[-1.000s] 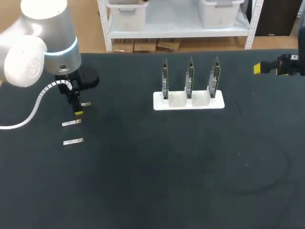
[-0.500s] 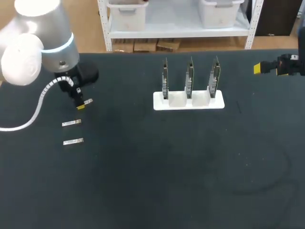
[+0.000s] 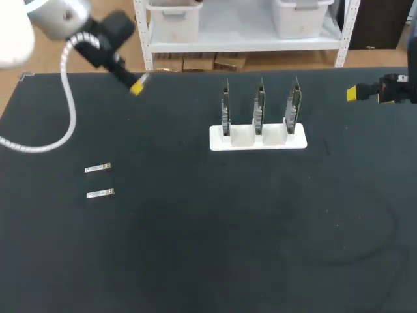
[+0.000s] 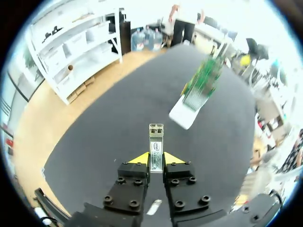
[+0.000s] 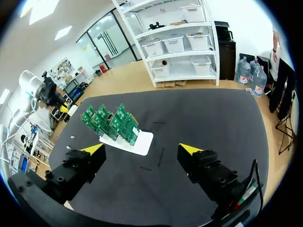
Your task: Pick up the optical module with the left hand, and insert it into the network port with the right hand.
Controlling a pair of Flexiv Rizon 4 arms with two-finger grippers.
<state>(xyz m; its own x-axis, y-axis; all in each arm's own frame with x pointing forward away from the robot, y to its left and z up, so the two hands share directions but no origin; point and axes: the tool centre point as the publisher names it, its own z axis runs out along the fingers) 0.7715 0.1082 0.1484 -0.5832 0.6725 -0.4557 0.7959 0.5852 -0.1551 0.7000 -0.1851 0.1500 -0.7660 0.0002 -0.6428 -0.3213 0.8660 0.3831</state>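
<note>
My left gripper point(image 3: 138, 85) hangs high over the table's far left part, shut on a small silver optical module point(image 4: 155, 147). In the left wrist view the module stands upright between the yellow tips and sticks out ahead of them. A white stand point(image 3: 258, 139) at the table's back middle carries three upright green circuit boards point(image 3: 260, 106). It lies ahead of the left gripper and off to one side point(image 4: 182, 113). My right gripper point(image 5: 142, 149) is wide open and holds nothing. It is at the table's far right edge point(image 3: 352, 94), well apart from the stand point(image 5: 142, 143).
Two more silver modules point(image 3: 98, 168) point(image 3: 100, 193) lie flat on the dark mat at the left. The black table top point(image 3: 247, 235) stretches bare in front of the stand and to its right.
My left gripper closed on the farthest of three modules on the mat, lifted it off and carried it up, back and to the right. The right arm stayed still.
</note>
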